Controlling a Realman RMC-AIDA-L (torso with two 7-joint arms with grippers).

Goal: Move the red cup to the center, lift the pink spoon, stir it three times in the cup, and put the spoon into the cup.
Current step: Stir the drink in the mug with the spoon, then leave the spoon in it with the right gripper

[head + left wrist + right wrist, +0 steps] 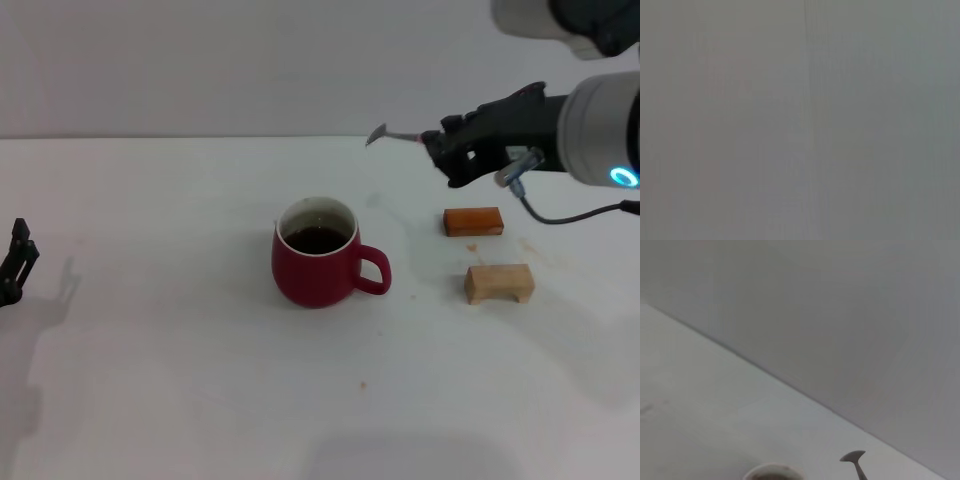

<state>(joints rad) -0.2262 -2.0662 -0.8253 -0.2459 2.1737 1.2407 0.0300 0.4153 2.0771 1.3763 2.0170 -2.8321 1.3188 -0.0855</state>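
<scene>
Red ceramic sits nearest me: the red cup (318, 252) stands upright at the middle of the white table (150, 350), dark liquid inside, handle toward my right. Off at my left edge my left gripper (14, 262) is parked low, and I cannot tell its finger state. Beyond the cup to my right lie a tan wooden block (499, 283) and an orange-brown block (473, 221). Farther back my right gripper (440, 150) pinches the pink spoon (392, 134) aloft, bowl pointing left, well apart from the cup. I judge I should tip the bowl downward, centre it over the rim, then descend without knocking the wall.
</scene>
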